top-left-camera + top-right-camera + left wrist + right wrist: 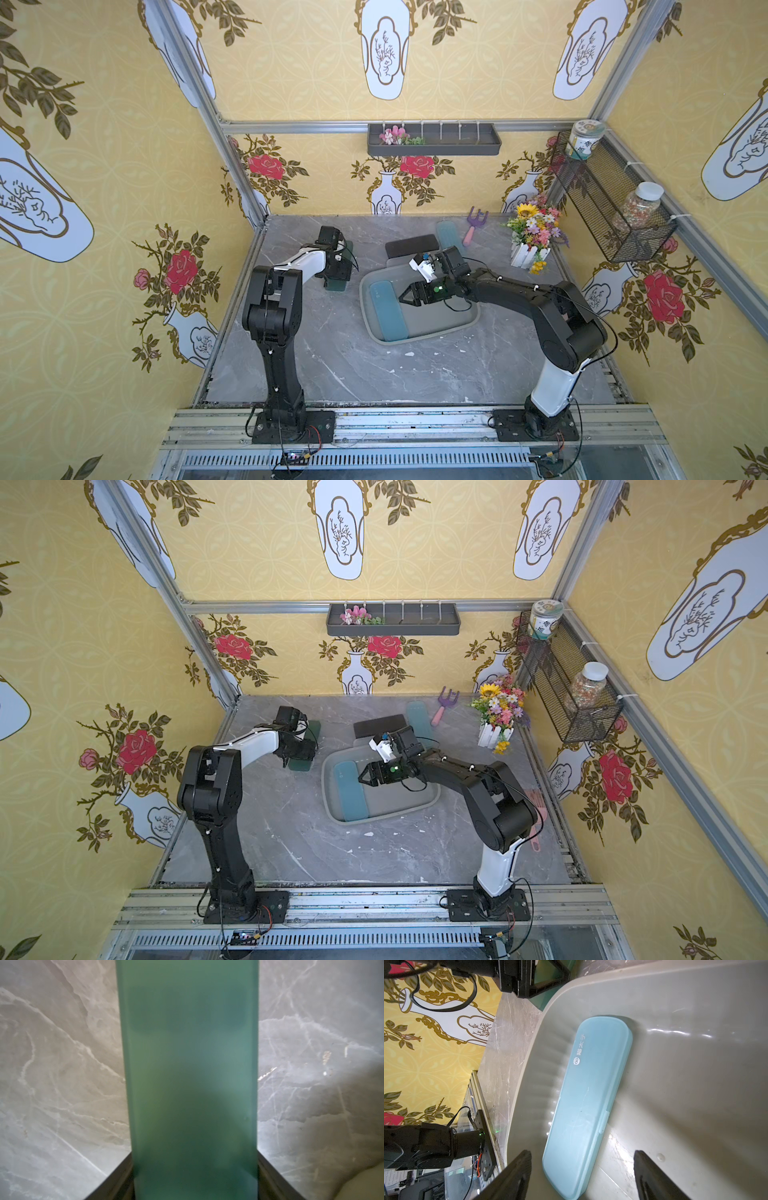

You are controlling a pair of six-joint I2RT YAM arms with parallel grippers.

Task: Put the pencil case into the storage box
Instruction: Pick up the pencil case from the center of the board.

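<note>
The left gripper [195,1169] is closed across a long translucent green plastic pencil case [187,1064]; the right gripper [581,1152] hangs with its jaws wide apart, holding nothing.

The left jaws press both long sides of the green case in the far left quarter of the grey marble-patterned counter [332,374]; I cannot tell whether it is lifted. The right gripper hangs over the shallow grey-green plastic storage box [438,321] at mid-counter. Below it, a pale blue rounded plastic pencil case [589,1093] lies flat inside, along the wall nearest the left arm. Just beyond the box's far rim lies a flat black pencil case [411,245]. A pale teal pencil case [449,235] and a purple-and-pink garden fork [473,226] lie near the far edge.
</note>
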